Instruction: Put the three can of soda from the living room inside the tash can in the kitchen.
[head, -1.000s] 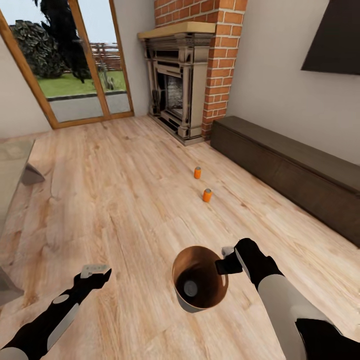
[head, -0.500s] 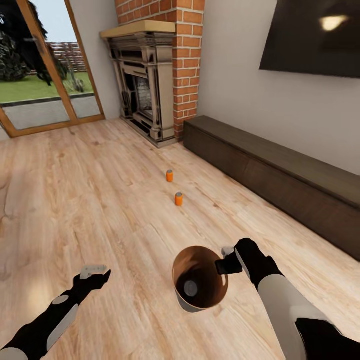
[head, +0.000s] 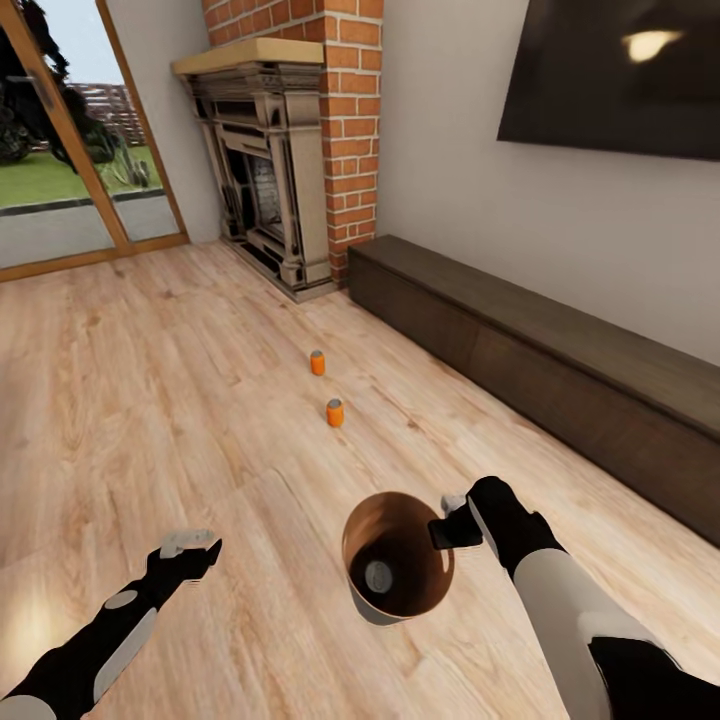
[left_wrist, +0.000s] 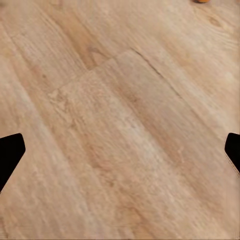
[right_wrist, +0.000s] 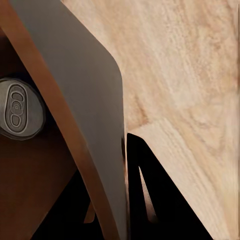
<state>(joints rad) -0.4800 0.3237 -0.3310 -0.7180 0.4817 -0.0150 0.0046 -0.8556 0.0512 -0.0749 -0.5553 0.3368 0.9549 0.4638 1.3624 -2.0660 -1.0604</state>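
Swinging to the right, the camera now has the fireplace (head: 270, 160) and garden door nearer the left edge and more of the wall TV (head: 620, 75) and long dark cabinet (head: 540, 345) in view; both arms sit where they did in the picture, so it is the robot turning, not the things moving.

Pinched on the rim of the bin (head: 362, 598), the right gripper (head: 455, 520) has one finger inside the wall and one outside, as the right wrist view confirms. It carries the bin just above the wood floor (head: 150, 400). One can (head: 378, 576) already lies at the bottom of the bin, grey top up; its body colour cannot be made out. Two orange cans (head: 334, 412) stand upright on the floor ahead, near each other but apart, between the robot and the fireplace.

Held low and forward over bare floor, the left gripper (head: 188, 545) is empty, with its fingers spread wide.

My reading is that the robot is bringing the bin up to the two remaining cans. Next it needs to roll closer, bend down, and close the free left gripper around the nearer can, then drop it in.

No brand or writing is readable; the can top shows just the pull-tab shape
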